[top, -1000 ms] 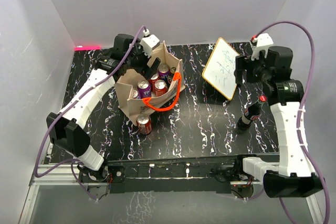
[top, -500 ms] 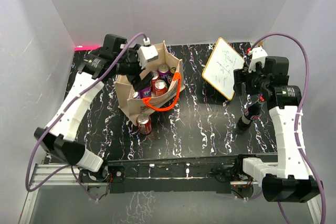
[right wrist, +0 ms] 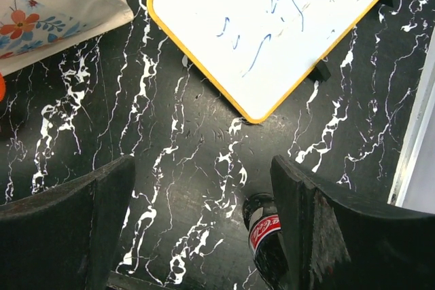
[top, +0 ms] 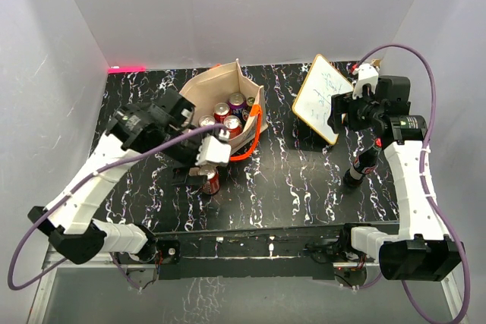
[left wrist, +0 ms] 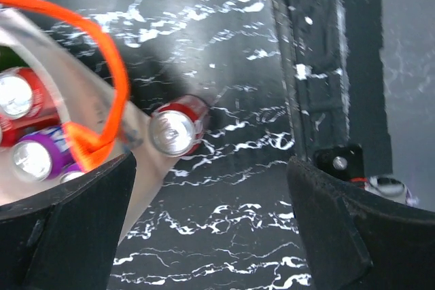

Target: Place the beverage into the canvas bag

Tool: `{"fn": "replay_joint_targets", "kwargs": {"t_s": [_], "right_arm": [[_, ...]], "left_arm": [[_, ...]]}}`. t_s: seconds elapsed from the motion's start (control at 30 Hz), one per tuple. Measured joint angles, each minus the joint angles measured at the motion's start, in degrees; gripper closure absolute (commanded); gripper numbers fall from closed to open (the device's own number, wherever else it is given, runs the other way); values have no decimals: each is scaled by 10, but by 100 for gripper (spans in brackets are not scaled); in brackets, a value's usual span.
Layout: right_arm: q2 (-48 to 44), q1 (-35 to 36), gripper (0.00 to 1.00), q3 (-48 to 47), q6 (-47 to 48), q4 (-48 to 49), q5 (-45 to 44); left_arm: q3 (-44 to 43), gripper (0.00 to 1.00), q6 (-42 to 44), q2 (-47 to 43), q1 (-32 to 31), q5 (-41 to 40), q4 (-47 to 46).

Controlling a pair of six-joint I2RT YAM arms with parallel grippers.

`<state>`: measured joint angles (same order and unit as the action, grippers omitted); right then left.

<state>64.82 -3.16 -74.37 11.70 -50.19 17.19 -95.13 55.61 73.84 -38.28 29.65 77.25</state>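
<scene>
**A:** Where's the drink?

**B:** Two stand outside the bag (top: 206, 87). A red can (left wrist: 173, 132) is upright on the table (top: 296, 184) by the bag's near wall. A dark bottle (top: 363, 163) stands well apart to the right, near the board (top: 323, 108).

**A:** Which arm is nearer to which?

**B:** The left is nearer the can and the right is nearer the bottle. The left claw (left wrist: 211, 168) hangs over the can with its fingers apart and nothing between them. The can's lid faces the wrist camera, so its long axis runs up toward the claw. It sits ahead of the gap and toward the bag-side finger, not centred.

**A:** And the right claw?

**B:** The right claw (right wrist: 204, 168) is also spread and empty, looking down at the table. The bottle is upright, low in that view and hard by the outer finger, at the edge of the gap between the two.

**A:** What's hard to see?

**B:** From above, the left wrist and its cable cover the claw's tips and part of the bag's near wall. The wrist view shows mostly the can's lid, and I can't tell whether the can touches the bag. The bottle is cut off at the bottom of the right wrist view and its label is only partly readable. Other cans (top: 228, 117) are already in the bag.
</scene>
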Motion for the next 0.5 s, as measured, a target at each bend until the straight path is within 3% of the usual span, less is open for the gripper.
{"fn": "replay_joint_targets", "kwargs": {"t_s": [0.17,0.5], "right_arm": [[-3,0,17,12,-5,7,4],[-42,0,17,37,-17,23,5]], "left_arm": [[59,9,42,27,-39,-11,10],[144,5,98,94,-48,-40,-71]]}}
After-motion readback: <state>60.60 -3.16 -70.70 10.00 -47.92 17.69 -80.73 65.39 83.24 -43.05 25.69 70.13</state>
